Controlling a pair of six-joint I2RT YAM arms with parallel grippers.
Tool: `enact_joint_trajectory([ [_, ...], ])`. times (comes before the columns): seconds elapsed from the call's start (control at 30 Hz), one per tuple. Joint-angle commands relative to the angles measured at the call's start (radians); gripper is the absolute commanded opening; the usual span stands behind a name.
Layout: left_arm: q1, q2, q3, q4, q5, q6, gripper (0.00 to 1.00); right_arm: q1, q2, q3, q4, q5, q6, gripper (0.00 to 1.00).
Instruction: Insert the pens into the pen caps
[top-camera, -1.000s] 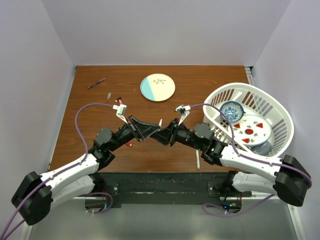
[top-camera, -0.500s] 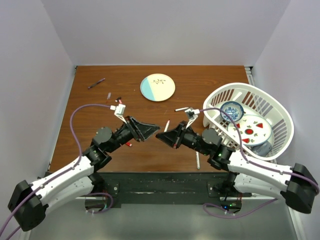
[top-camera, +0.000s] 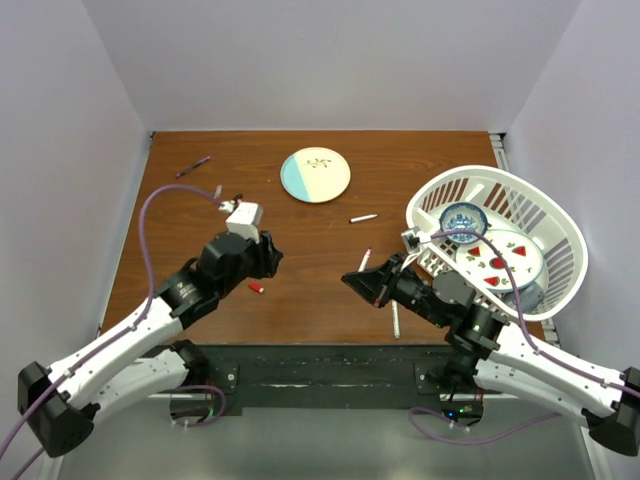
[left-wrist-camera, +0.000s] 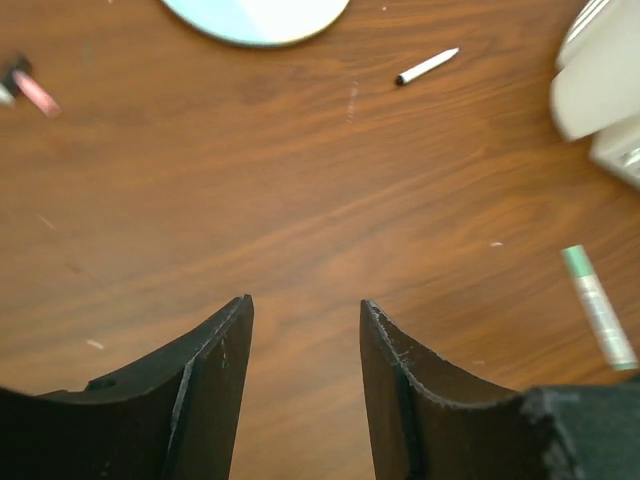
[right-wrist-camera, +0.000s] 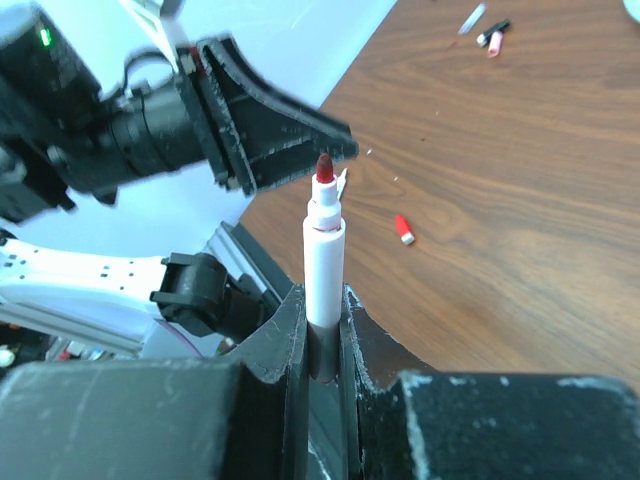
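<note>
Wood table (top-camera: 310, 240) | left tool (left-wrist-camera: 305, 302) empty, parted | right tool (right-wrist-camera: 323, 300) clamps pen (right-wrist-camera: 324, 255), base hidden

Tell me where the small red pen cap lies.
Top view: the small red plastic pen cap lies on the brown wooden table, left of centre, beside the left claw.

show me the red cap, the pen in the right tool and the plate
red cap (right-wrist-camera: 404, 229), right wrist view, middle of its body
pen (right-wrist-camera: 323, 275), right wrist view, middle of its white barrel
plate (top-camera: 330, 182), top external view, bare white half
</note>
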Motion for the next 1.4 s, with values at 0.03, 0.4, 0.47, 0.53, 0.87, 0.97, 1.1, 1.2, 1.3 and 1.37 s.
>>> enact_joint_trajectory([
  [0.03,-0.008,0.185,0.185,-0.149,-0.008,0.579,0.50,0.000,-0.052,0.008,-0.098,0.051,-0.058,0.00],
  [0.4,-0.094,0.346,0.131,-0.324,0.209,1.177,0.51,0.001,-0.101,0.066,-0.233,0.060,-0.093,0.00],
  [0.47,-0.091,0.353,0.095,-0.311,0.192,1.211,0.49,0.000,-0.118,0.059,-0.249,0.068,-0.093,0.00],
  [0.53,-0.074,0.366,0.080,-0.311,0.218,1.253,0.48,-0.002,-0.138,0.052,-0.258,0.083,-0.089,0.00],
  [0.87,0.062,0.484,0.080,-0.315,0.287,1.369,0.47,0.000,-0.182,0.060,-0.293,0.118,-0.095,0.00],
  [0.97,0.078,0.521,0.097,-0.323,0.310,1.376,0.47,0.000,-0.187,0.065,-0.298,0.121,-0.103,0.00],
  [1.1,0.091,0.547,0.088,-0.314,0.298,1.386,0.46,0.000,-0.201,0.075,-0.324,0.132,-0.112,0.00],
  [1.2,0.099,0.567,0.087,-0.297,0.288,1.399,0.45,0.000,-0.228,0.082,-0.342,0.143,-0.118,0.00],
  [1.3,0.105,0.604,0.103,-0.297,0.296,1.400,0.45,0.000,-0.247,0.086,-0.357,0.153,-0.124,0.00],
  [1.37,0.114,0.632,0.114,-0.300,0.293,1.399,0.44,0.000,-0.251,0.092,-0.367,0.154,-0.127,0.00],
])
